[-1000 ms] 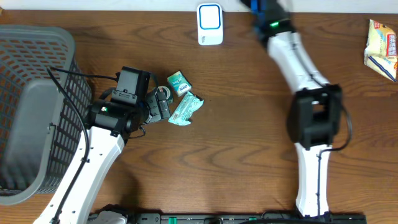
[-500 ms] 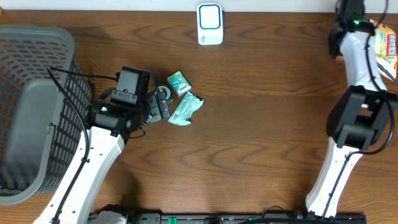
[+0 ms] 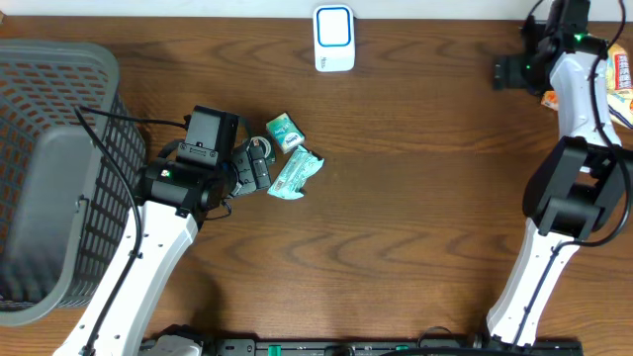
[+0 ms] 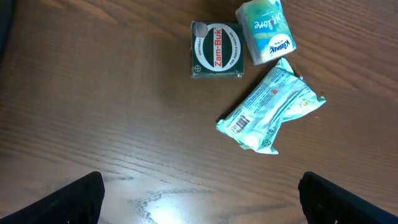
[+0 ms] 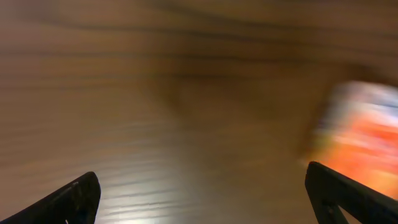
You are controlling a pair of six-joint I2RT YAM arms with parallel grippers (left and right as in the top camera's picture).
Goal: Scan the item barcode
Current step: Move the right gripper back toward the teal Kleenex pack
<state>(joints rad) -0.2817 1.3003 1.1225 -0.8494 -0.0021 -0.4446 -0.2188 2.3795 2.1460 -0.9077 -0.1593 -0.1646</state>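
Looking down from the left wrist: left end effector (image 4: 199, 202) spread fully wide, one dark fingertip in each lower corner, bare table (image 4: 124, 124) between them, nothing gripped. Just ahead of it, three small items in a cluster. Nearest, a teal packet (image 4: 270, 112), lying flat and slanted, crumpled at the ends, a barcode label facing up at its lower-left end. Beyond it, side by side with edges meeting, a dark green Zam-Buk tin (image 4: 216, 50), lid upward, and a small teal-and-white tissue pack (image 4: 266, 31), tilted, its lower corner just beside the packet's upper end.

Seen from overhead: the cluster left of the table's middle, just beside the left arm's tip. Grey mesh basket (image 3: 49, 168) at the far left edge, apart from the items. White scanner (image 3: 334, 38) with a blue-rimmed face at the far edge, about midway along, up and to the right of the cluster, touched by nothing.

Reaching into the far right corner: right end effector (image 5: 205, 199), likewise opened wide, fingertips in both lower corners of a badly blurred wrist view, empty between them. To the right in that view, an orange-and-white blur, apparently a small orange packet lying just left of the snack packet (image 3: 623, 79) at the table's right edge, partly behind the right arm from overhead. Contact between that packet and the fingers: cannot tell, though nothing visibly clamped.
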